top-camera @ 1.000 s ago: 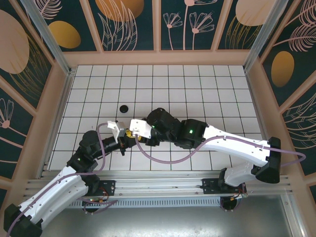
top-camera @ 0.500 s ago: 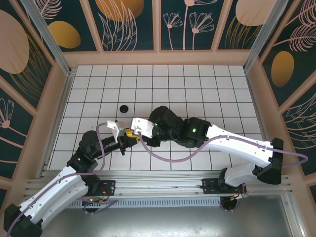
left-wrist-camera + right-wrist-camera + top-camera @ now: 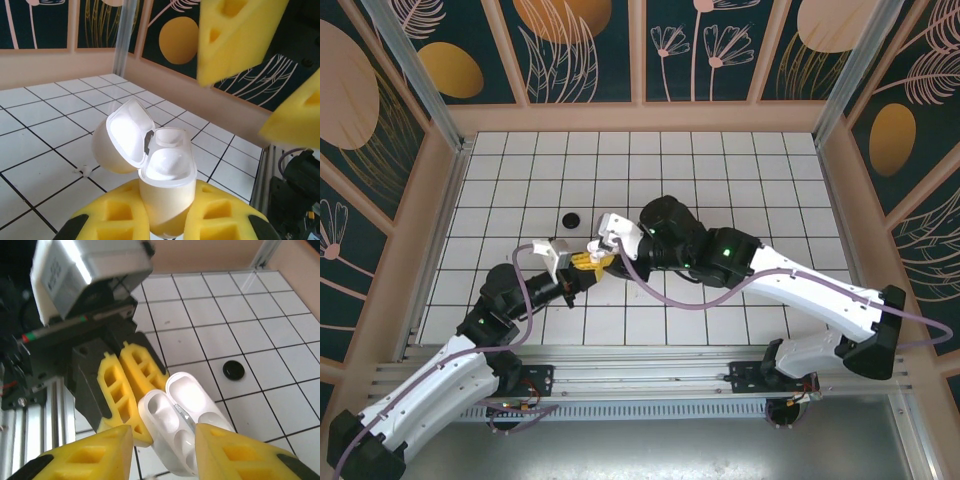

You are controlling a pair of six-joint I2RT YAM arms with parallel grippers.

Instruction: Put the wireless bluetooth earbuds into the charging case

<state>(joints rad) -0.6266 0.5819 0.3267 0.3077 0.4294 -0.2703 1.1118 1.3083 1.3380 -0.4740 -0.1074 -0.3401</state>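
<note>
Charging case (image 3: pixel 167 197) clamped in left pincer (image 3: pixel 167 222), mouth upward, lid (image 3: pixel 125 137) swung open

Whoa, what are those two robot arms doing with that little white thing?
The left end effector is gripping a small white charging case, its lid flipped open. The right end effector hovers close to it, fingers apart, holding nothing that I can see. The case's two wells look empty. One small black round piece lies farther back on the tiled table.

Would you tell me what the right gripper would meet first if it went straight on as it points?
Most likely the open charging case that the left gripper holds, though depth is unclear.
</note>
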